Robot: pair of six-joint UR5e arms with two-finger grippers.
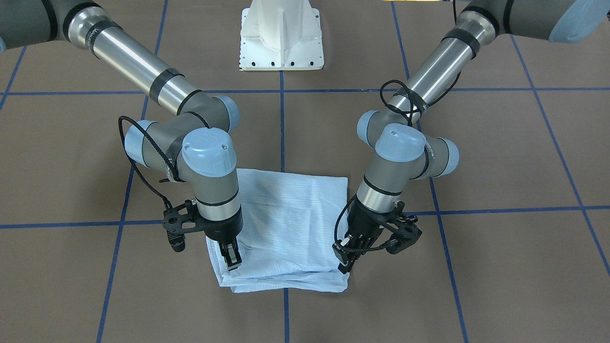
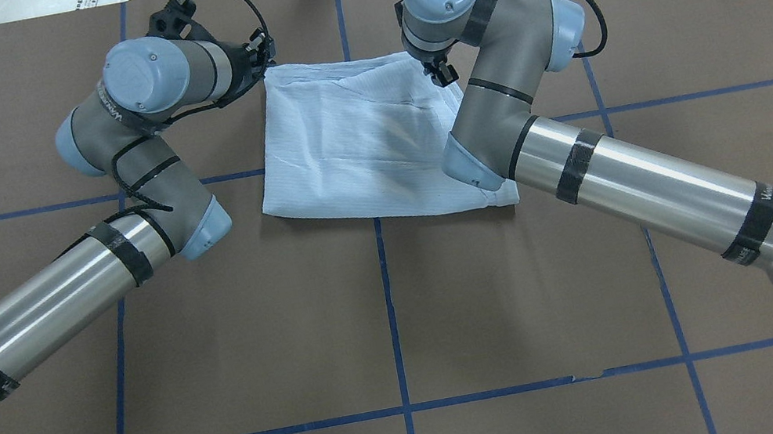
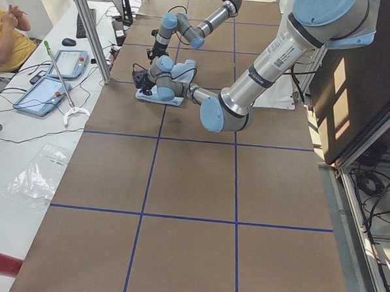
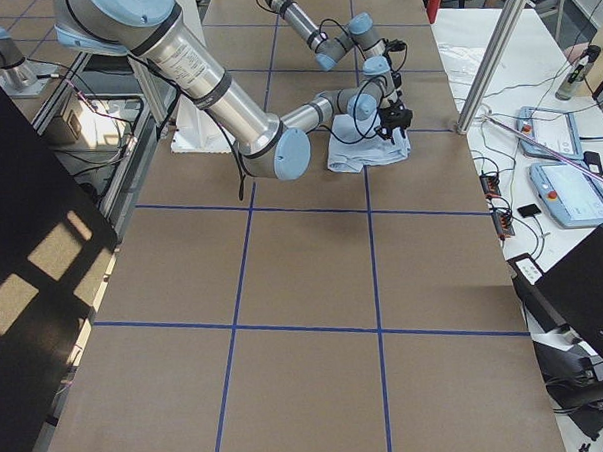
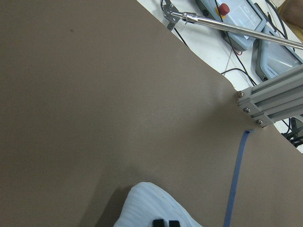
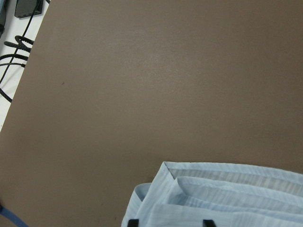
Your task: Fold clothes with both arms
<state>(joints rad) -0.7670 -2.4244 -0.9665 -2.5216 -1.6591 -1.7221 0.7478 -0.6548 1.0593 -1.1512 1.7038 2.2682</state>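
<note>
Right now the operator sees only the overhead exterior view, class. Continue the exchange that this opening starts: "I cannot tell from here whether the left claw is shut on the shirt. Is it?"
Observer: In its wrist view the left claw has its fingertips almost together, with cloth of the shirt beneath them. It is just opening above a corner.
Operator: And the right claw?
Observer: The right claw is open, its fingertips wide apart with cloth showing between them.
Operator: What does the shirt's edge look like up close there?
Observer: Several folded layers lie stacked, their corners slightly staggered.
</note>
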